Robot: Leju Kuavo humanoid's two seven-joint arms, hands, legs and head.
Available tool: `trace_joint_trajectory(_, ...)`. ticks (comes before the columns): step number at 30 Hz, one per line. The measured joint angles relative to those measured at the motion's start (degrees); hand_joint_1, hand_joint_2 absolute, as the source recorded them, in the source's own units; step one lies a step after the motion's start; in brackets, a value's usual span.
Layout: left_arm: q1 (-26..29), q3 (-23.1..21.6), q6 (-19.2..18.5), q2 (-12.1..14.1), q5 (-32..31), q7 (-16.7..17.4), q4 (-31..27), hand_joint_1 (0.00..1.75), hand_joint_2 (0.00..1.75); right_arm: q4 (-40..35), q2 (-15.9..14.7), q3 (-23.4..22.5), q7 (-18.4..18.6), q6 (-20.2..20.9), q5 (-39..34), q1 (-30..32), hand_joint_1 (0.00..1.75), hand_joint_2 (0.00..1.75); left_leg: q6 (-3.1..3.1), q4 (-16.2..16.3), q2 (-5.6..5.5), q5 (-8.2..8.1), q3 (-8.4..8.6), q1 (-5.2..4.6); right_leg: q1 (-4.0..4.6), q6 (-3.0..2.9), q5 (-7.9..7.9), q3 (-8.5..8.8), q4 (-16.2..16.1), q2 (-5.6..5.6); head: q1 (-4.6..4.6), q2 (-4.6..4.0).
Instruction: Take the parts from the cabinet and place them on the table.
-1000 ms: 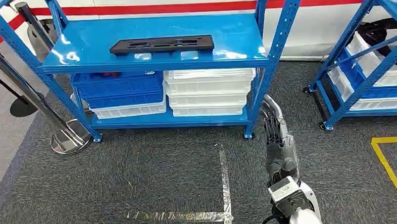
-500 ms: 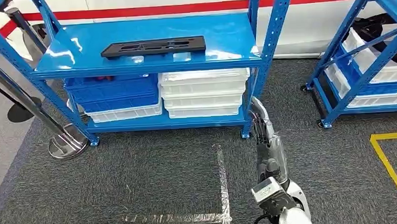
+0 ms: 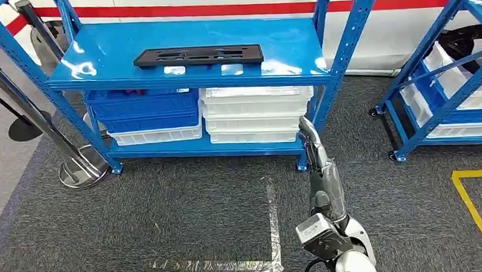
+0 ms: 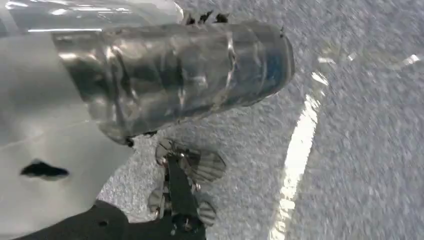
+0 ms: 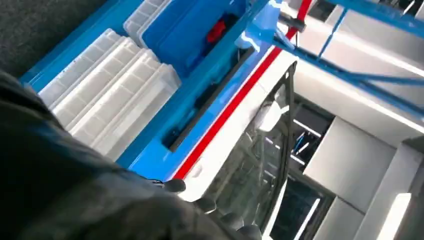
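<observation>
The right hand [image 3: 318, 154] reaches forward, fingers straight and holding nothing — just beyond it stand two bin stacks, white [image 3: 256, 114] and blue [image 3: 144, 112]. Above and past them, one black part [image 3: 198, 55] lies on the cabinet [image 3: 296, 54] shelf. The right wrist view shows a red item [image 5: 216, 31] in the blue bin. The left hand is open and empty.

Bright, even overhead light. White glare patches on the blue shelf top [image 3: 179, 50]. Soft, faint shadows on the carpet [image 3: 186, 206]. Left wrist view streaked with motion blur, floor tape [image 4: 295, 155] blown out white. Right wrist view: near hand [image 5: 75, 190] dark, out of focus.
</observation>
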Motion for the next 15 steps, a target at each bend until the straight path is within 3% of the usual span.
trace_joint_trajectory(1,0.0,-0.2,0.1,0.0,-0.1,-0.3,0.0,0.00,0.00,-0.2,0.0,0.0,0.1,-0.1,0.0,0.0,0.00,0.00,-0.31,0.4,-0.13,-0.26,-0.32,-0.31,0.20,-0.10,-0.33,0.85,-1.3,0.02,-0.02,0.00)
trace_joint_trajectory(4,0.0,-0.6,0.7,-0.2,-0.1,-1.1,0.0,0.00,0.00,-0.5,-0.5,0.0,0.1,0.2,-0.9,0.3,0.00,0.00,-1.20,-0.2,-0.27,0.08,-0.20,-0.09,0.40,-0.72,-0.18,0.68,-1.1,0.01,-0.07,0.00)
trace_joint_trajectory(5,-0.1,-0.7,0.9,-0.2,0.0,-1.2,0.0,0.00,0.00,-0.5,-0.5,0.0,0.0,0.5,-1.2,0.3,0.00,0.00,-1.42,0.0,-0.29,-0.37,-0.42,-0.12,-0.40,-1.23,0.17,1.11,-2.0,-0.30,-0.06,0.00)
trace_joint_trajectory(6,0.0,-0.8,1.2,-0.4,0.1,-1.4,0.0,0.00,0.00,-0.5,-0.5,0.0,-0.2,0.8,-1.4,0.1,0.00,0.00,-1.76,1.3,-0.12,-1.32,-0.77,-0.08,-0.36,-1.32,0.21,1.47,-2.3,-0.49,-0.18,0.00)
trace_joint_trajectory(7,0.0,-0.8,1.7,-0.5,0.2,-1.6,0.0,0.00,0.00,-0.5,-0.5,0.0,-0.5,1.1,-1.9,-0.1,0.00,0.00,-1.97,4.5,-0.01,-3.23,-2.26,0.01,-0.40,-1.57,0.15,1.58,-2.4,-0.80,-0.68,0.00)
trace_joint_trajectory(8,-0.1,-0.8,2.1,-0.7,0.2,-1.9,0.0,0.00,0.00,-0.5,-0.5,0.0,-0.7,1.4,-2.3,-0.1,0.00,0.00,-2.18,9.0,0.03,-5.26,-4.46,0.17,-0.39,-1.73,0.06,1.61,-2.3,-1.12,-0.61,0.00)
trace_joint_trajectory(10,0.0,-0.8,2.6,-1.0,0.7,-2.3,0.0,0.00,0.00,-0.3,-0.5,0.0,-0.9,1.7,-2.8,-0.2,0.00,0.00,-2.58,15.8,0.08,-7.19,-8.12,0.31,-0.33,-1.92,-0.12,1.72,-2.3,-1.82,-0.61,0.00)
trace_joint_trajectory(11,0.1,-0.8,2.7,-1.2,0.8,-2.5,0.0,0.00,0.00,-0.1,-0.4,0.0,-1.0,1.8,-3.0,-0.3,0.00,0.00,-2.76,15.8,0.17,-6.09,-8.40,0.43,-0.37,-1.91,-0.23,1.83,-2.3,-2.11,-0.63,0.00)
trace_joint_trajectory(13,0.2,-0.8,2.8,-1.4,1.1,-2.5,0.0,0.00,0.00,0.2,-0.4,0.0,-1.1,1.9,-3.1,-0.5,0.00,0.00,-2.92,9.6,0.68,-1.70,-5.61,0.66,-0.49,-1.74,-0.56,2.06,-2.0,-2.66,-0.63,0.00)
trace_joint_trajectory(14,0.2,-0.8,2.8,-1.4,1.1,-2.5,0.0,0.00,0.00,0.3,-0.4,0.0,-1.2,1.9,-3.1,-0.6,0.00,0.00,-2.79,4.5,1.61,0.84,-3.09,0.67,-0.55,-1.46,-0.83,2.28,-1.8,-3.02,-0.66,0.00)
trace_joint_trajectory(15,0.1,-0.8,2.9,-1.4,1.0,-2.5,0.0,0.00,0.00,0.3,-0.4,0.0,-1.3,1.9,-3.2,-0.7,0.00,0.00,-2.56,0.7,3.42,1.39,-1.48,0.58,-0.52,-1.15,-1.12,2.50,-1.7,-3.44,-0.64,0.00)
